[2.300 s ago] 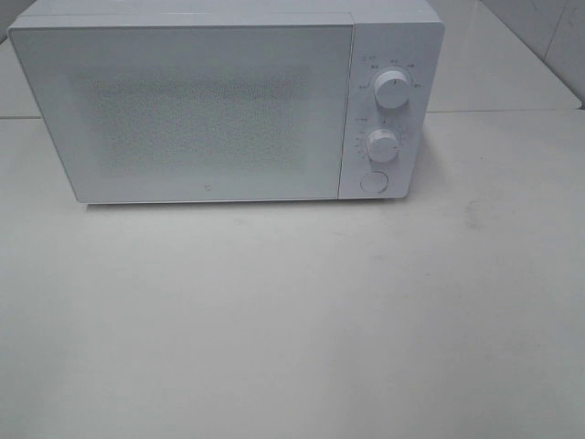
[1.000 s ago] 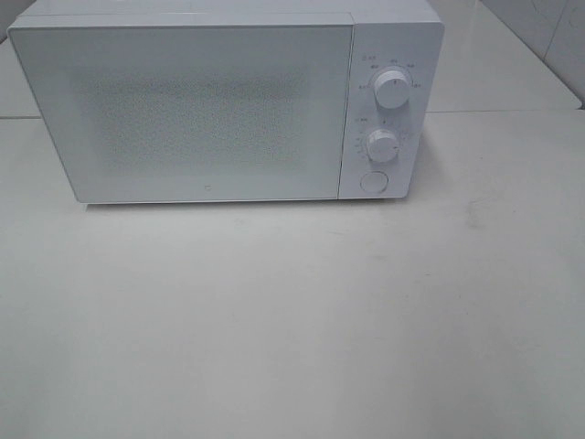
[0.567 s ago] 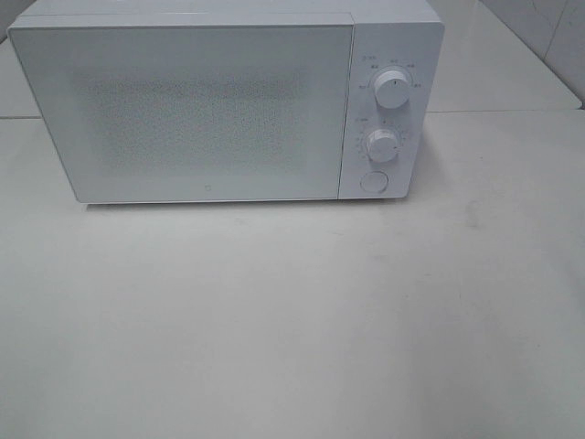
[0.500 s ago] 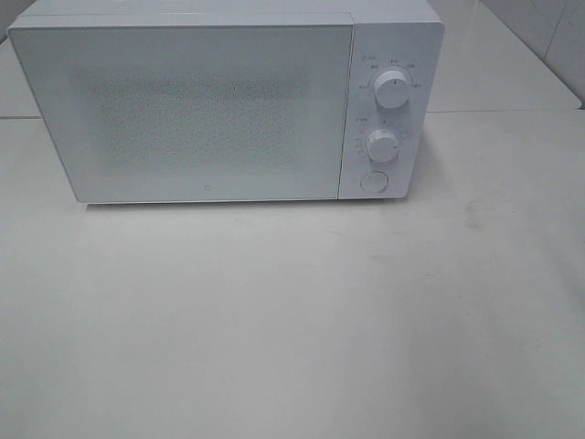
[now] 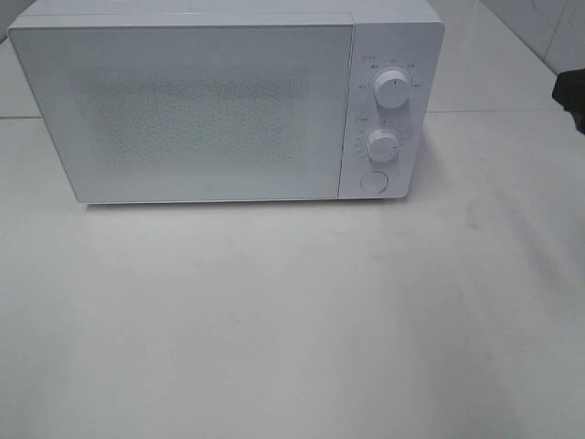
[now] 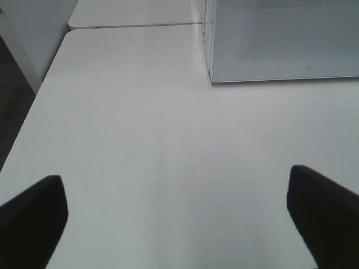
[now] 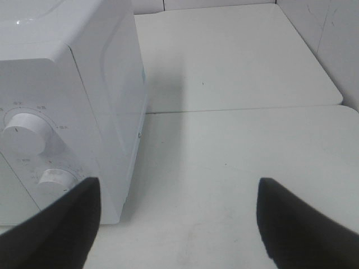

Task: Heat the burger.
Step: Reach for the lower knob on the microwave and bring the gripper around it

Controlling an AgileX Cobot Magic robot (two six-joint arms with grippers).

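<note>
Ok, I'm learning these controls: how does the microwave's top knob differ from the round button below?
The top knob stands out from the control panel; the round button lies nearly flat. The top knob has a dark pointer line and printed marks around it; the round button is plain. The top knob sits highest, the round button lowest. Both are round and white.

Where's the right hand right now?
At the high view's right edge, the open right hand hovers over the white table, right of the white box-shaped microwave oven's knob panel.
</note>
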